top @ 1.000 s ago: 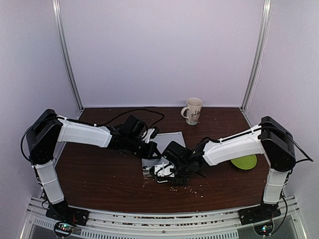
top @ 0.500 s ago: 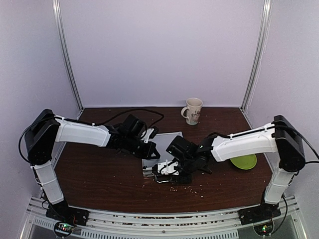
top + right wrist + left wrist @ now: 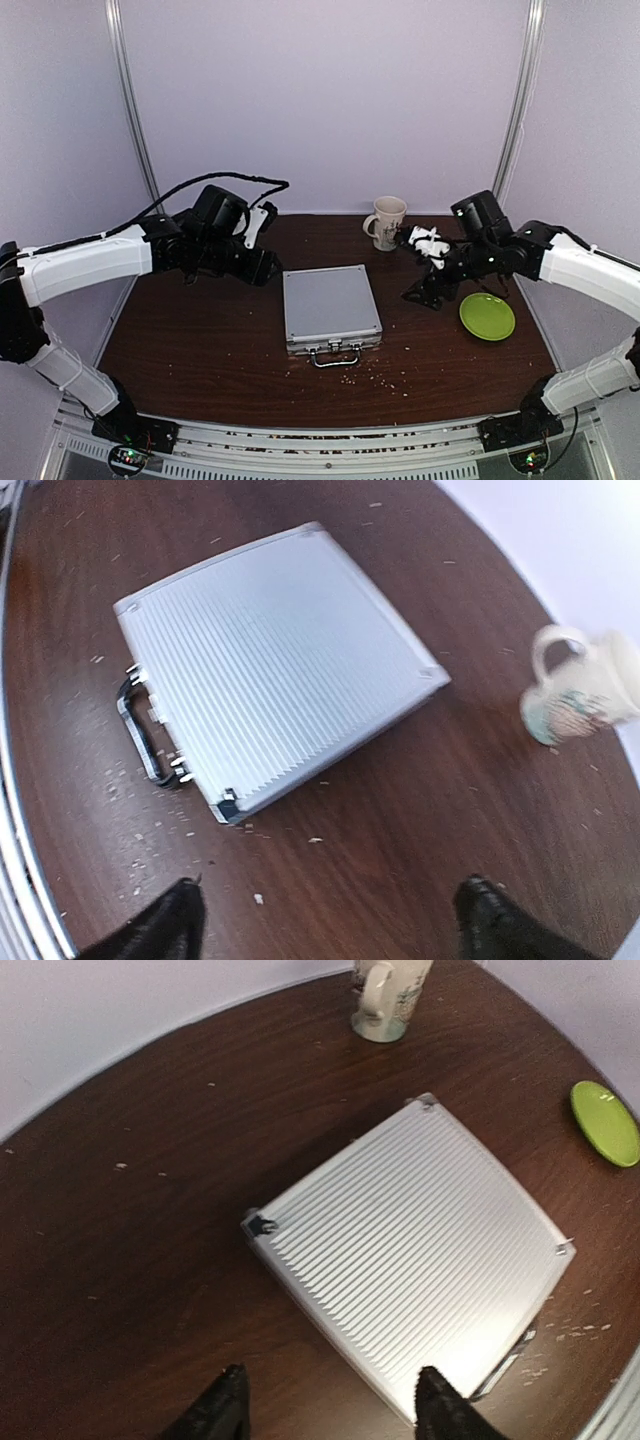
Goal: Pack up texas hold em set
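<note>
The texas hold em set shows as a small silver ribbed case (image 3: 330, 308) lying flat and shut in the middle of the table, with its metal handle (image 3: 335, 355) toward the near edge. My left gripper (image 3: 262, 270) hovers off the case's far left corner. Its jaws are open and empty in the left wrist view (image 3: 330, 1410), with the case (image 3: 410, 1260) below and ahead of them. My right gripper (image 3: 420, 295) hangs to the right of the case. It is also open and empty (image 3: 330, 925), over bare wood beside the case (image 3: 270, 660) and its handle (image 3: 140, 730).
A cream mug (image 3: 387, 222) stands at the back, behind the case. A green plate (image 3: 487, 316) lies at the right, under the right arm. Pale crumbs dot the wood near the handle. Purple walls close in the table on three sides.
Both arms have pulled up and away from the case's front, the left to the back left and the right to the right. Both grippers have gone from shut to open.
</note>
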### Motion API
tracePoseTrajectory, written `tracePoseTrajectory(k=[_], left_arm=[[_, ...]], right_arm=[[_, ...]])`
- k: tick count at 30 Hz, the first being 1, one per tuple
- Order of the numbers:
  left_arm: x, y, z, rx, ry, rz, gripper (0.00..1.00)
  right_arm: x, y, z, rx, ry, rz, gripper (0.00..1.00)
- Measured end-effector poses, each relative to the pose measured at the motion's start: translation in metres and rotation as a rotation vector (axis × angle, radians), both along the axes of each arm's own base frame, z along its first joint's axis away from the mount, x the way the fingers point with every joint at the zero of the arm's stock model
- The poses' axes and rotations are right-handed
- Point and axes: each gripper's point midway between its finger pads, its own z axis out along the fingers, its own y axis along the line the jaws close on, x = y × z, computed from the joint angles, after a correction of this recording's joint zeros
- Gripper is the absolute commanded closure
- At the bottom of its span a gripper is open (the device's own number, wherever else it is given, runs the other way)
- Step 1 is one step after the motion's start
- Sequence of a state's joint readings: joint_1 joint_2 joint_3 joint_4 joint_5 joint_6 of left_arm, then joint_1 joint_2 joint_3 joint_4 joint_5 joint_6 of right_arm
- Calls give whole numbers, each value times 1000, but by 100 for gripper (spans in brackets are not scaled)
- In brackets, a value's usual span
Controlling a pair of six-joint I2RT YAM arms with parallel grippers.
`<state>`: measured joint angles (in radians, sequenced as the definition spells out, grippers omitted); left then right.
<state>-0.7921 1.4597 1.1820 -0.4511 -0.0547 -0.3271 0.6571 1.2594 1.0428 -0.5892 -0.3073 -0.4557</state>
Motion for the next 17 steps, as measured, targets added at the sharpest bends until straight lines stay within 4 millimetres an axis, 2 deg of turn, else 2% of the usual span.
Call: tracePoseTrajectory(k=[3, 6, 10, 13, 17], left_arm=[[10, 31, 0, 89, -40, 85, 3], [14, 60, 4, 152, -85, 170, 2], [16, 88, 26, 169, -158, 263, 2], [19, 99, 39, 159, -197, 315, 2], [22, 102, 38, 166, -195, 336, 2]], right_arm=[[28, -37, 38, 98, -78, -183, 1], [52, -71, 71, 192, -138, -351, 1], [72, -111, 95, 272, -198, -567, 0], [74, -126, 112, 318, -251, -659, 1], [65, -134, 127, 375, -308, -687, 1]])
